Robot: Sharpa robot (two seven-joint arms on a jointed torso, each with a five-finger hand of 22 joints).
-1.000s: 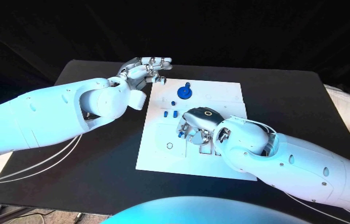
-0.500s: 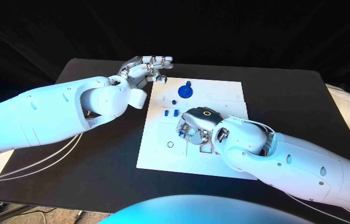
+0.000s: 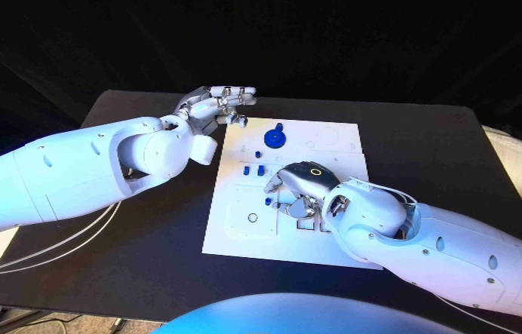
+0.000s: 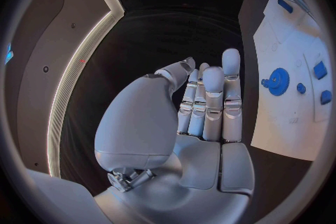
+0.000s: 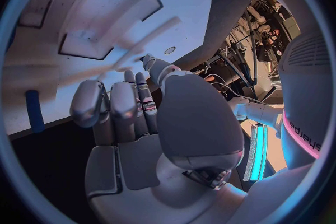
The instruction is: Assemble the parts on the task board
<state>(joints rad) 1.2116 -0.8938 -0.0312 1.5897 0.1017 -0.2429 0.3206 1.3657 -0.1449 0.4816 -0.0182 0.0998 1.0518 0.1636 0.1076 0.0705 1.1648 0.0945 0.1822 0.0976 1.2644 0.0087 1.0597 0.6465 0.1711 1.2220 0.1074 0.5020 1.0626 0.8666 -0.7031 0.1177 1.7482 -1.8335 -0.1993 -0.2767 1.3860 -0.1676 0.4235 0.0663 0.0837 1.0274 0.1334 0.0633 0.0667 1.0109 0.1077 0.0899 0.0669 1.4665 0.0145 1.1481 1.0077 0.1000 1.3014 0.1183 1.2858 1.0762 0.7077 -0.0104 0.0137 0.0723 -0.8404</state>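
The white task board (image 3: pixel 241 228) lies mid-table. A blue gear (image 3: pixel 276 136) stands at its far side, with small blue parts (image 3: pixel 253 170) near it. My right hand (image 3: pixel 296 195) is low over the board's middle, its fingers bent down above the surface beside a small blue part (image 3: pixel 268 200). In the right wrist view that hand (image 5: pixel 133 123) has nothing in its palm or fingers; the board's recesses (image 5: pixel 105 17) and a blue part (image 5: pixel 33 111) lie ahead of it. My left hand (image 3: pixel 218 105) hovers off the board's far left corner, fingers straight and together, holding nothing. The left wrist view shows this hand (image 4: pixel 203 106) and the gear (image 4: pixel 278 80).
One more blue part (image 3: pixel 241 121) lies at the board's right side, close to my right hand. Black table (image 3: pixel 142 221) surrounds the board. My two forearms cover the table's left side and near right corner.
My right hand has stayed in place over the board, and its fingers have opened a little. The left hand has stayed where it was.
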